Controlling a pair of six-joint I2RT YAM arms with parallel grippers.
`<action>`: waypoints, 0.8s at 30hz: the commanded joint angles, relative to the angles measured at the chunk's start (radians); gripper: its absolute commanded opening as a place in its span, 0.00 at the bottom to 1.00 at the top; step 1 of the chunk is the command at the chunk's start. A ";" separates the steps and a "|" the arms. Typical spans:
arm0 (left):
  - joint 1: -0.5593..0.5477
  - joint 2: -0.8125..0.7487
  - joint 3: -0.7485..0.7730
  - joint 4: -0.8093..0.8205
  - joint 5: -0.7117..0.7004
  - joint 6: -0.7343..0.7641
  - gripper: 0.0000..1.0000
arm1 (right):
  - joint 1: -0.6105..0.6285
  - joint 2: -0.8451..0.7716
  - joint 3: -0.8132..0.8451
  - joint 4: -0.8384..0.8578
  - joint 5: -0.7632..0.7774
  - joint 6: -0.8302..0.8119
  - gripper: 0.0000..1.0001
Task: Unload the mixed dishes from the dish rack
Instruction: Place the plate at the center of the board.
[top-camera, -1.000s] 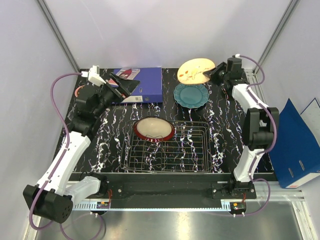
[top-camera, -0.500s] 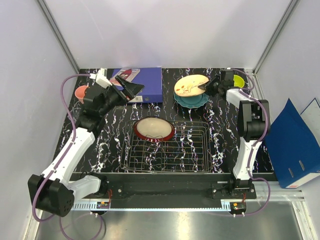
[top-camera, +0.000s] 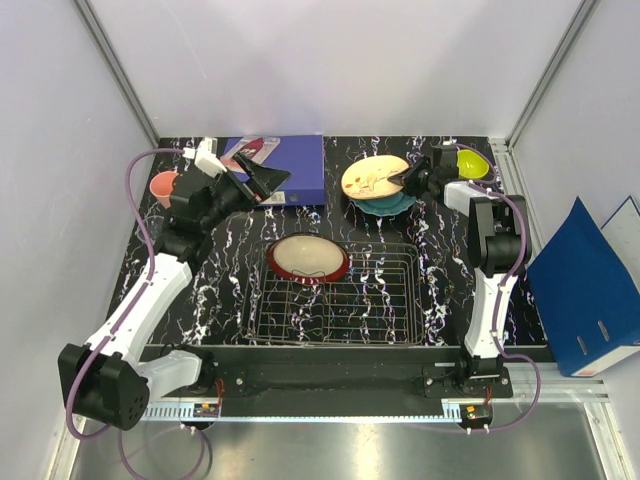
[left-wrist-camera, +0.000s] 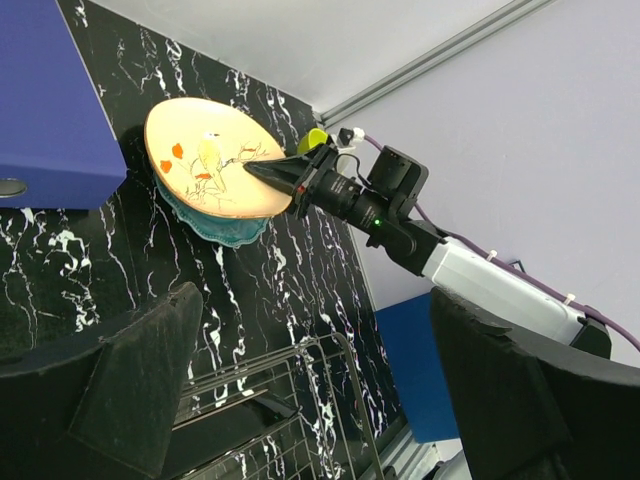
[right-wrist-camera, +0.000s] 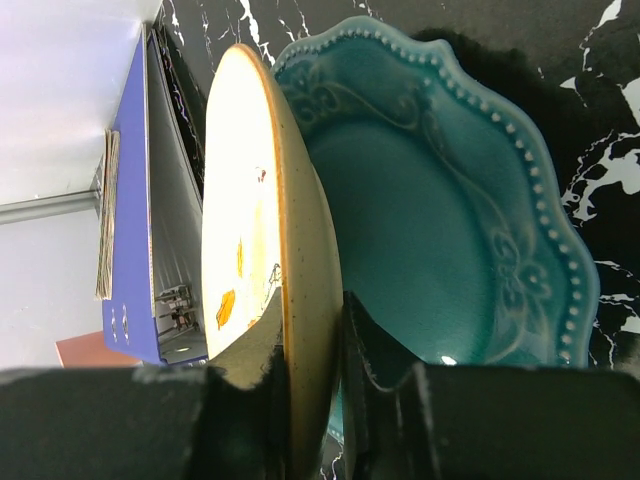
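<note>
Cream-yellow round plate with orange marks (top-camera: 372, 175); teal round plate with beaded scalloped rim (right-wrist-camera: 450, 250); cream round plate rimmed red (top-camera: 308, 258); black tabletop veined white (top-camera: 445, 255).

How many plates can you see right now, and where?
3. The cream-yellow plate is clamped in the right gripper, tilted over the teal plate beyond the dish rack. The red-rimmed plate sits in the rack's far-left corner. None look hidden.
</note>
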 joint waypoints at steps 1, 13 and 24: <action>0.002 0.001 -0.001 0.052 0.020 0.010 0.99 | 0.012 -0.012 0.049 0.076 -0.016 0.005 0.00; 0.002 -0.003 -0.004 0.035 0.022 0.013 0.99 | 0.010 -0.041 0.036 -0.015 0.061 -0.041 0.51; 0.002 0.001 0.008 0.006 0.017 0.033 0.99 | 0.012 -0.081 0.105 -0.238 0.223 -0.168 0.73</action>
